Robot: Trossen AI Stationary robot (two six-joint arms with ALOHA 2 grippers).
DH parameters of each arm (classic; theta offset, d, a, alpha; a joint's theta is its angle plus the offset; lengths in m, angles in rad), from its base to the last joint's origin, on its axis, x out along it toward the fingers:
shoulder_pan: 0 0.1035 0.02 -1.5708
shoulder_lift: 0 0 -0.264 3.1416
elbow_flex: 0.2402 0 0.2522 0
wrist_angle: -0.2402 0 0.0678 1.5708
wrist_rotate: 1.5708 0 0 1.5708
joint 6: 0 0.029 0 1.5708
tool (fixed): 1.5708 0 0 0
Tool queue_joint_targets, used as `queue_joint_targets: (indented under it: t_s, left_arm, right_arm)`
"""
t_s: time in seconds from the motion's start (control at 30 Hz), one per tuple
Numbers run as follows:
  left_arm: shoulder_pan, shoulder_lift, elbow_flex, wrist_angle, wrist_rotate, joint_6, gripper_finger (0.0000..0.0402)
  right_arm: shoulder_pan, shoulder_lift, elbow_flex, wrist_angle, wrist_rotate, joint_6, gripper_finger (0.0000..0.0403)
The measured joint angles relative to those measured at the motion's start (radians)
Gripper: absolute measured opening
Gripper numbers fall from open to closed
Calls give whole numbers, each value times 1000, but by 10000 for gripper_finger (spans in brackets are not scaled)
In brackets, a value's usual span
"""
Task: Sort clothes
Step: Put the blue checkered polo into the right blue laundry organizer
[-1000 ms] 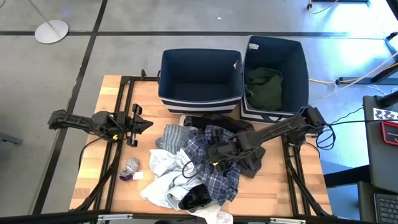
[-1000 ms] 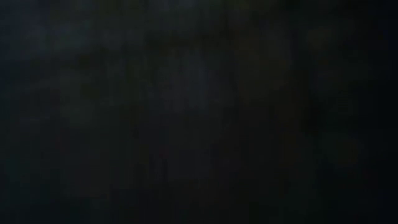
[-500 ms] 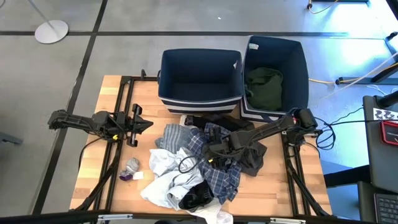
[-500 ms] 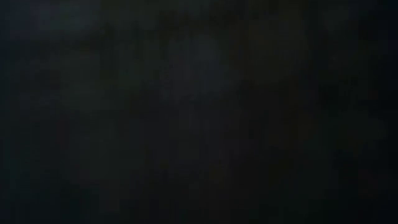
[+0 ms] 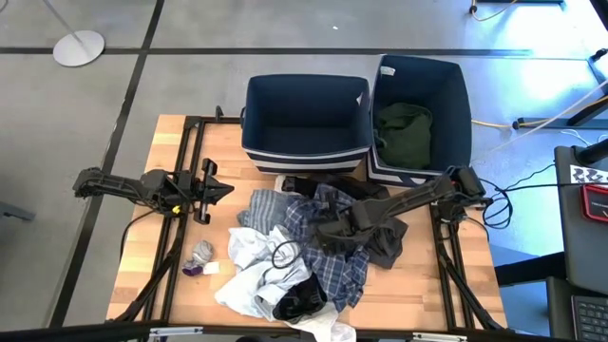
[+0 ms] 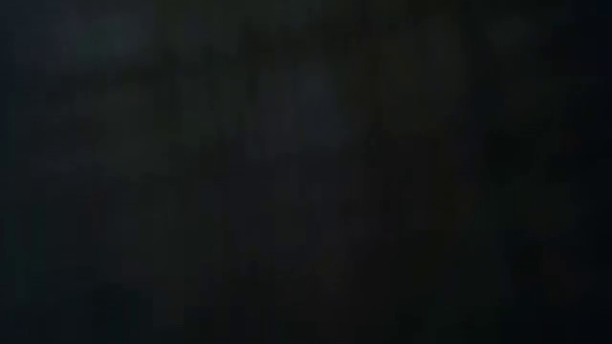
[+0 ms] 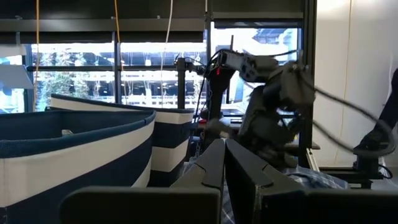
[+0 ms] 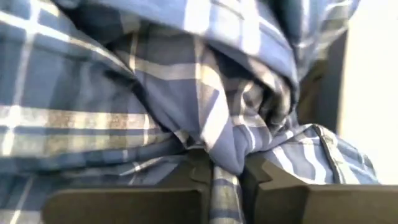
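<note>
The clothes lie heaped on the table's middle: a blue-white plaid shirt (image 5: pixel 328 261), white pieces (image 5: pixel 249 275), a black item (image 5: pixel 299 302) and a dark grey one (image 5: pixel 385 242). An olive green top (image 5: pixel 404 133) lies inside the right navy bin (image 5: pixel 454 90). My right gripper (image 5: pixel 328 231) slants down into the heap and is shut on the plaid shirt (image 8: pixel 155 106). My left gripper (image 5: pixel 224 189) hovers shut at the table's left, clear of the heap, its fingers (image 7: pixel 214 165) together. The low view is dark. My right gripper pinches a bunched fold of the plaid shirt (image 8: pixel 227 163) between its two fingers (image 8: pixel 268 180), several layers gathered together. It comes from above, slanting down from the table's right side. The fold stands up in the hold while the rest of the shirt lies on the heap.
The left navy bin (image 5: pixel 306 152) stands at the far edge beside the right one, nothing showing in it. A small grey and purple piece (image 5: pixel 199 256) lies apart on the bare wood left of the heap. My right arm's black cable loops over the clothes.
My right gripper has shut on the plaid shirt and drawn up and slightly toward the far edge, tipping as it went. The shirt's upper part has bunched up under it; the rest of the heap has stayed put.
</note>
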Motion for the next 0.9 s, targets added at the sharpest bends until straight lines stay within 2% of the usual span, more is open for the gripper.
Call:
queue_joint_targets:
  t_s: [0.13, 0.27, 0.5, 0.7, 0.9]
  left_arm:
    - [0, 0, 0, 0, 0, -1, 4]
    - [0, 0, 0, 0, 0, -3, 4]
    - [0, 0, 0, 0, 0, -1, 4]
    - [0, 0, 0, 1, 0, 0, 4]
    - [0, 0, 0, 1, 0, 0, 4]
  right_arm:
    - [30, -6, 77, -82, 83, -2, 15]
    - [55, -39, 127, -140, 156, 19, 25]
    - [57, -168, 136, -163, 233, 39, 15]
    - [58, -287, 136, -171, 339, 40, 27]
    - [58, -412, 136, -169, 470, 32, 17]
